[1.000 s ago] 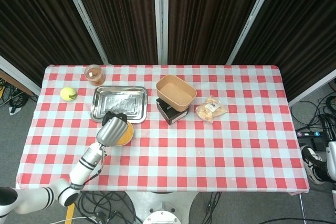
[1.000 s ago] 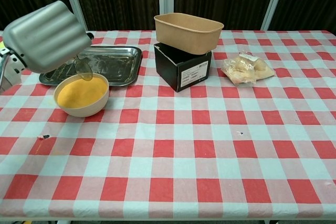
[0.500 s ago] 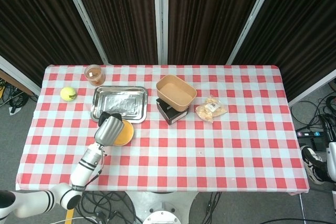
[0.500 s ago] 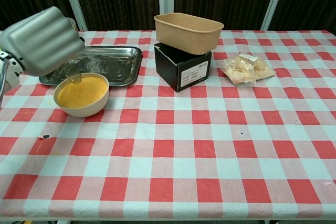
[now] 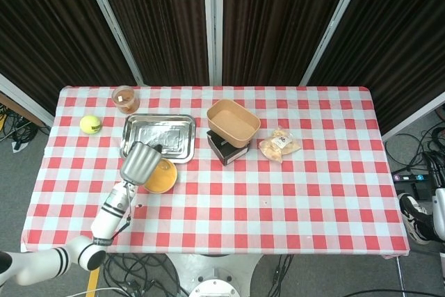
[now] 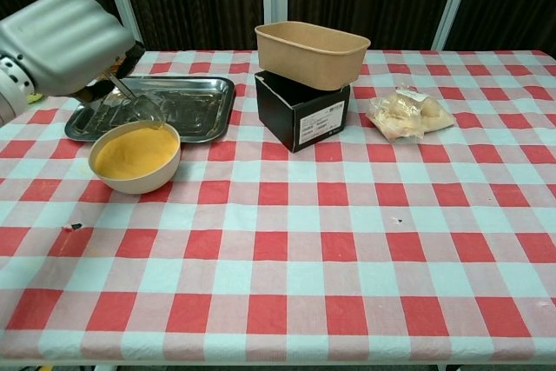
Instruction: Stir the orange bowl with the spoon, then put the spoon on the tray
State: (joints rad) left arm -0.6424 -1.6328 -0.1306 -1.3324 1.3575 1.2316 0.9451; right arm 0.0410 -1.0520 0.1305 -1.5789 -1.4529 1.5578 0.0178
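From the head view, your left hand (image 5: 141, 162) sits over the near-left edge of the tray (image 5: 158, 136), just beside the orange bowl (image 5: 160, 176); the spoon is hidden there. The right hand is not in view.

In the chest view, your left hand (image 6: 62, 39) holds the clear spoon (image 6: 135, 103), its bowl just above the orange bowl's (image 6: 135, 156) far rim. Lift it clear of the rim, carry it over the tray (image 6: 195, 97), and lower it flat before letting go.

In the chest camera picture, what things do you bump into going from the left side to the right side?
left hand → orange bowl → black box with the brown paper tub on top → bag of buns
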